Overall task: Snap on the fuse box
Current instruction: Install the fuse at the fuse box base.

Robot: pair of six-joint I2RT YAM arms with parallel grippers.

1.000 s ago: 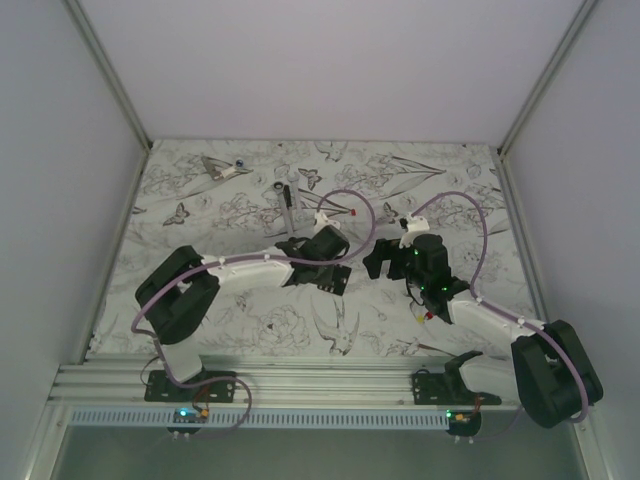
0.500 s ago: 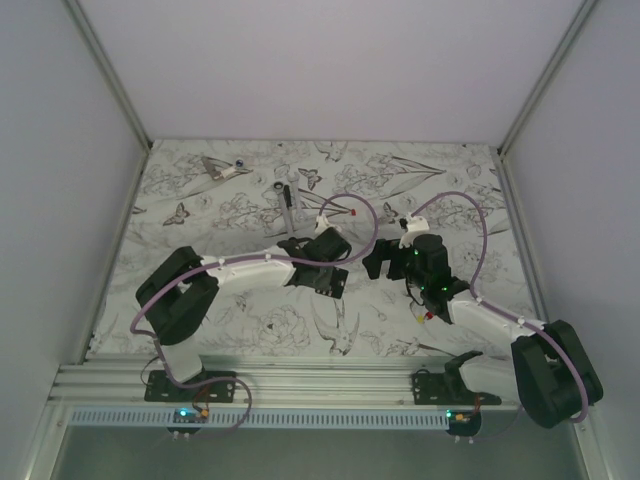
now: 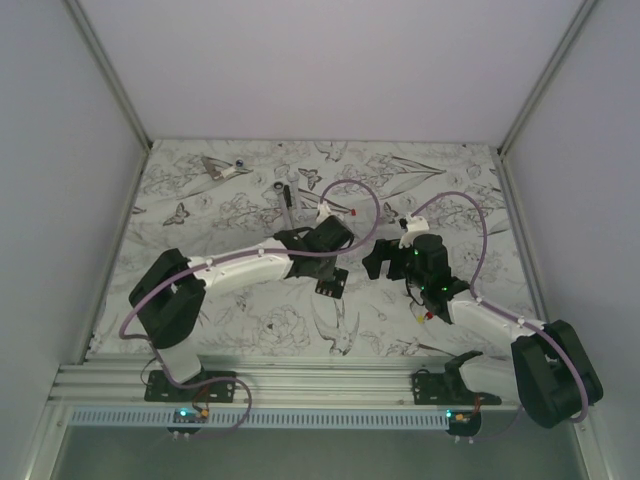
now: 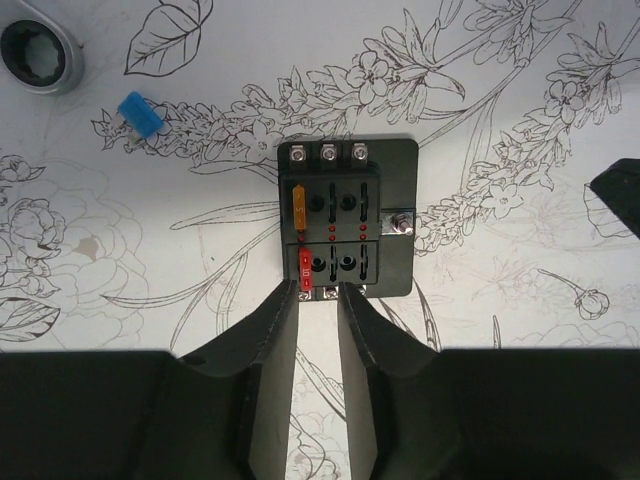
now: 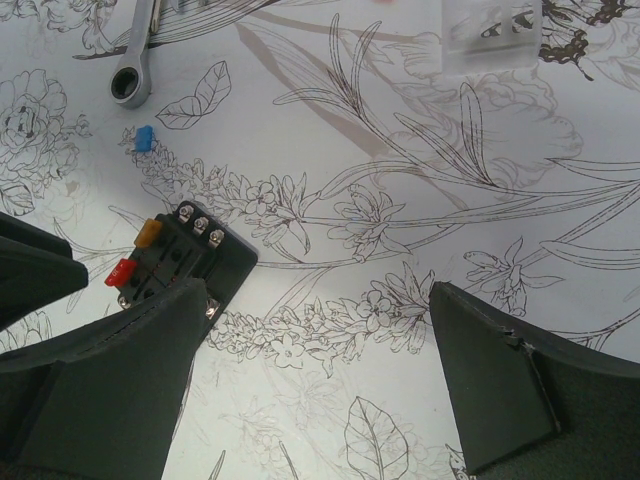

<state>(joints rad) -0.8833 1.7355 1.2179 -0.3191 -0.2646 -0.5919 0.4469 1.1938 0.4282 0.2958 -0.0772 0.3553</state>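
The fuse box (image 4: 347,215) is a small black box lying flat on the flower-patterned table, with an orange fuse (image 4: 298,200) and a red fuse (image 4: 305,268) in its slots. It also shows in the top view (image 3: 331,284) and the right wrist view (image 5: 190,262). My left gripper (image 4: 319,295) hovers just short of the box's near edge, its fingers a narrow gap apart and empty. My right gripper (image 5: 318,292) is wide open and empty, just right of the box, with its left finger (image 5: 110,380) partly covering it.
A loose blue fuse (image 4: 140,114) lies left of the box, also in the right wrist view (image 5: 144,138). A ring wrench (image 5: 130,85) lies beyond it (image 3: 286,205). A clear plastic cover (image 5: 490,35) lies farther back. A small metal item (image 3: 222,168) sits at the back left.
My left gripper has drawn up and back off the fuse box, which still shows partly covered in the top view. The right arm has not moved.
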